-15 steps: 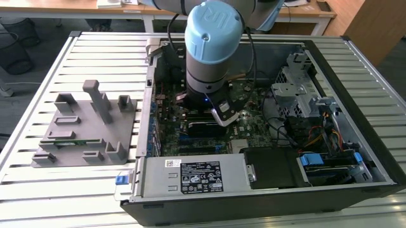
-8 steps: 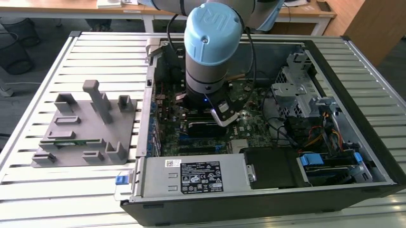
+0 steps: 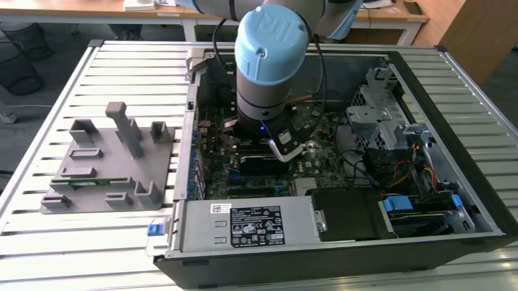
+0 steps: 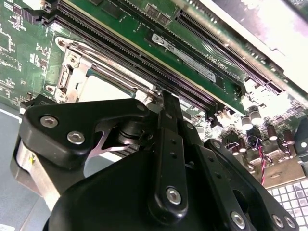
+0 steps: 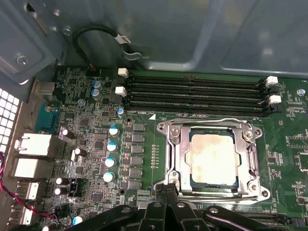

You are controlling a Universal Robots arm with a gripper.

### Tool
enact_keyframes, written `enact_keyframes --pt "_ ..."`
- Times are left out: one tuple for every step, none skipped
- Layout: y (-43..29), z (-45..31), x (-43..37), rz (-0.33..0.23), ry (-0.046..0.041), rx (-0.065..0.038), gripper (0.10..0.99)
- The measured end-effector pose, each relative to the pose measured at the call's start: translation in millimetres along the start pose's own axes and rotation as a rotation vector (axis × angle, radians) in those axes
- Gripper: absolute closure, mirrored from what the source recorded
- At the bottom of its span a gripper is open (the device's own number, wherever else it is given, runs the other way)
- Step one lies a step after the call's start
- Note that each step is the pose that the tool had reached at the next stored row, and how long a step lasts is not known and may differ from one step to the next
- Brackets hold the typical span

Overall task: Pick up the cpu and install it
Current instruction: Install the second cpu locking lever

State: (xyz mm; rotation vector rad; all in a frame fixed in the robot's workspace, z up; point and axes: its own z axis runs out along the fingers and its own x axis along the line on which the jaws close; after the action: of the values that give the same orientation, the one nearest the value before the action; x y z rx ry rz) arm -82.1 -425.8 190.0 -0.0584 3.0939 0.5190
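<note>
Small flat square cpu (image 5: 213, 161) with pale, stained silvery metal top: seated flat inside the square metal socket frame (image 5: 169, 159), ringed by it on all four sides, top face bare. Already in the socket, then, by the look of it; whether clamped down, cannot tell.

Likely light, rigid and thin. Slick on the metal lid, fragile on the underside and at the corners. Best taken by two opposite edges of the lid and kept level. Little room for that here, with the frame close around.

Black fingers (image 5: 161, 192) drawn narrow, tips together, nothing between them. Gripper (image 5: 166, 188) right at the frame's near edge, just beside the cpu and apparently touching the frame, not the chip.

Beyond the socket, on its far side from the gripper: four long black memory slots (image 5: 192, 94) with white end clips, running parallel to the frame. All around: green motherboard (image 5: 96, 144) studded with small silver-topped capacitors.

In the exterior view: grey-and-blue robot arm (image 3: 271, 54) reaching straight down into the middle of the open black computer case (image 3: 421, 66). At six o'clock of the arm, the grey metal power supply box (image 3: 242, 224). At three o'clock, drive cages and cable bundles. At nine o'clock, outside the case, a grey plastic fixture (image 3: 109, 160) with upright posts, carrying a long thin green memory stick (image 3: 89, 180). Case and fixture both resting on the slatted pale metal surface (image 3: 121, 60).
</note>
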Motion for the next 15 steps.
enact_keyframes --pt "0.0 0.2 0.2 0.000 -0.0001 -0.001 0.980" --pt "-0.1 0.4 0.3 0.000 -0.0001 -0.002 0.980" --pt "-0.1 0.6 0.6 0.000 -0.0002 -0.003 0.980" --pt "-0.2 0.9 1.0 0.000 -0.0003 -0.004 0.980" --pt "-0.3 1.1 1.2 0.000 -0.0002 -0.004 0.980" --pt "-0.4 1.4 1.5 0.000 -0.0001 -0.004 0.980" --pt "-0.5 1.7 1.7 0.000 -0.0002 -0.005 0.980" --pt "-0.6 2.0 2.0 0.000 -0.0002 -0.005 0.980" --pt "-0.7 2.3 2.2 0.000 -0.0002 -0.006 0.980" --pt "-0.8 2.6 2.4 0.000 -0.0002 -0.006 0.980" --pt "-0.9 2.9 2.5 0.000 -0.0003 -0.007 0.980" --pt "-1.0 3.1 2.6 0.000 -0.0003 -0.007 0.980" --pt "-1.0 3.3 2.8 0.000 -0.0002 -0.008 0.980" --pt "-1.0 3.4 2.9 0.000 -0.0002 -0.008 0.980" --pt "-1.0 3.4 2.9 0.000 -0.0002 -0.009 0.980"
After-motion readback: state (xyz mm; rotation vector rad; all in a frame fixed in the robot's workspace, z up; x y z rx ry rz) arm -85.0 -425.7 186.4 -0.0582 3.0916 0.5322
